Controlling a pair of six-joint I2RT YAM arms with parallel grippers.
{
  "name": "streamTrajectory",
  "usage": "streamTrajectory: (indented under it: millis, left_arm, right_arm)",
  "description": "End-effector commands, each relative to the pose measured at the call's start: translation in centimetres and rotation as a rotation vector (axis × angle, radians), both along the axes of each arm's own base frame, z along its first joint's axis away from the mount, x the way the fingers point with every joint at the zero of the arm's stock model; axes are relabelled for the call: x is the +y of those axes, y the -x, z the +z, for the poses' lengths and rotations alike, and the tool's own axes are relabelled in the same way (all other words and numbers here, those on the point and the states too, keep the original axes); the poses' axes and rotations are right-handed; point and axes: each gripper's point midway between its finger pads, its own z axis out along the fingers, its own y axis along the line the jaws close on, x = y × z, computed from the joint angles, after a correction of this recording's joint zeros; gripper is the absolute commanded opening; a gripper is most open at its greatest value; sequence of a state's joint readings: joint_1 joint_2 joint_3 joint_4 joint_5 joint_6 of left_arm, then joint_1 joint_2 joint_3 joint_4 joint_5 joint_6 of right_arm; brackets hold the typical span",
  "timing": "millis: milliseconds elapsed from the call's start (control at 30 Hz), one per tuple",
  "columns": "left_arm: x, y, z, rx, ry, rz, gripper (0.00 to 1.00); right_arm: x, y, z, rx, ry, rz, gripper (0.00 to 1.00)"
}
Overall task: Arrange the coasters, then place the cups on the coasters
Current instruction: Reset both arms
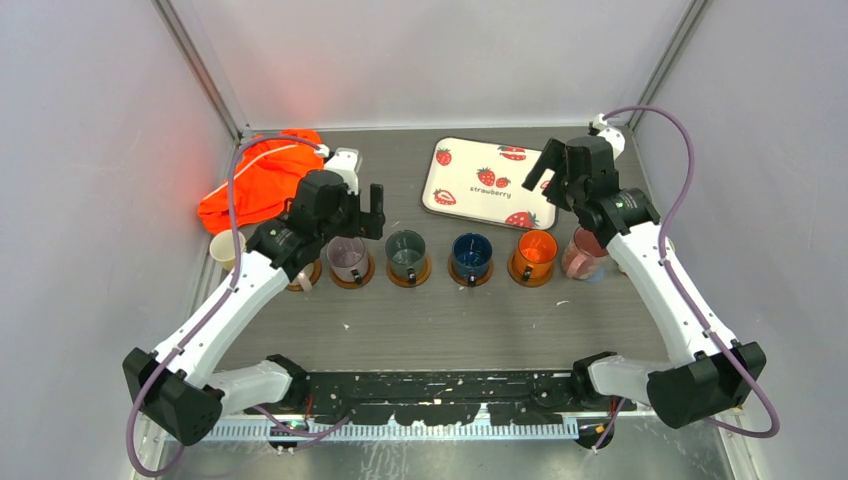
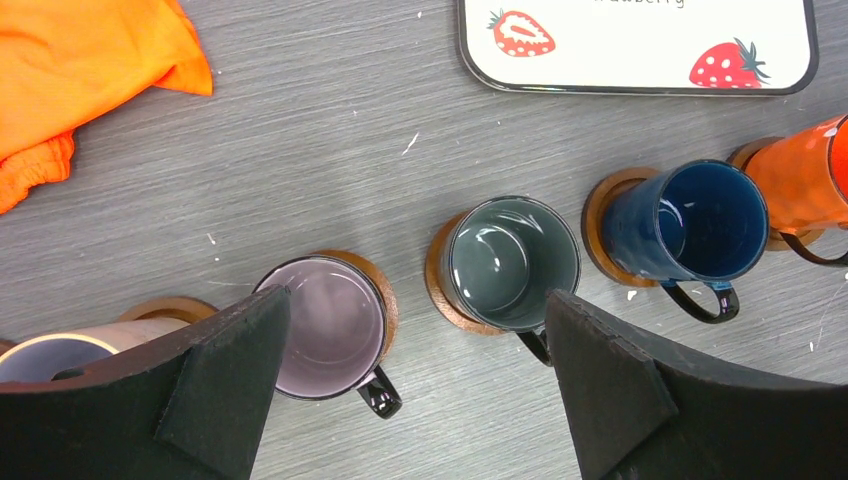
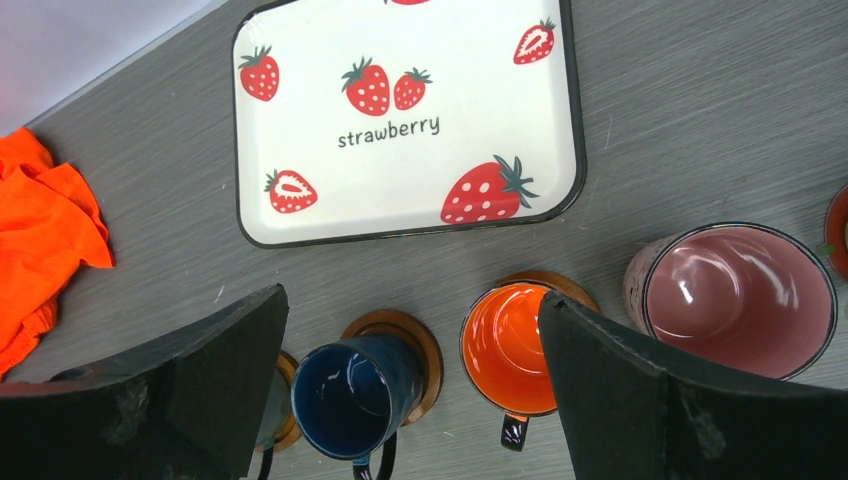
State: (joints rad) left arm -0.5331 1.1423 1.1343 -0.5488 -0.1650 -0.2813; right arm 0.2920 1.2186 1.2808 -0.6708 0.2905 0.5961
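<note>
A row of cups stands on brown coasters across the table: lilac (image 1: 347,258), grey-green (image 1: 406,252), navy (image 1: 471,254) and orange (image 1: 534,254). A speckled pink cup (image 1: 583,252) ends the row on the right. My left gripper (image 1: 362,208) hangs open above the lilac cup (image 2: 325,325) and the grey-green cup (image 2: 510,260), holding nothing. A cream cup (image 2: 60,355) peeks out beside its left finger. My right gripper (image 1: 545,170) is open and empty above the navy cup (image 3: 350,395) and the orange cup (image 3: 505,345). A red coaster (image 3: 838,225) shows at the edge.
The white strawberry-print tray (image 1: 485,180) lies behind the row. An orange cloth (image 1: 260,180) is bunched at the back left. Another pale cup (image 1: 228,248) stands by the left wall. Walls close in on both sides.
</note>
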Motion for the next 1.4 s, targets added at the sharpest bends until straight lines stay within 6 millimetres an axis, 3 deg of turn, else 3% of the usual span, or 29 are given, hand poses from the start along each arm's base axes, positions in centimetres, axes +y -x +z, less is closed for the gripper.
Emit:
streamTrajectory:
  millis: [0, 1367]
  left_arm:
    - [-0.19, -0.32, 1.45, -0.069, 0.023, -0.008, 1.0]
    - [-0.53, 0.23, 1.74, -0.081, 0.044, -0.042, 1.0]
  right_arm:
    - [0.19, -0.29, 1.85, -0.071, -0.016, 0.007, 1.0]
    - [0.12, -0.33, 1.29, -0.069, -0.019, -0.001, 1.0]
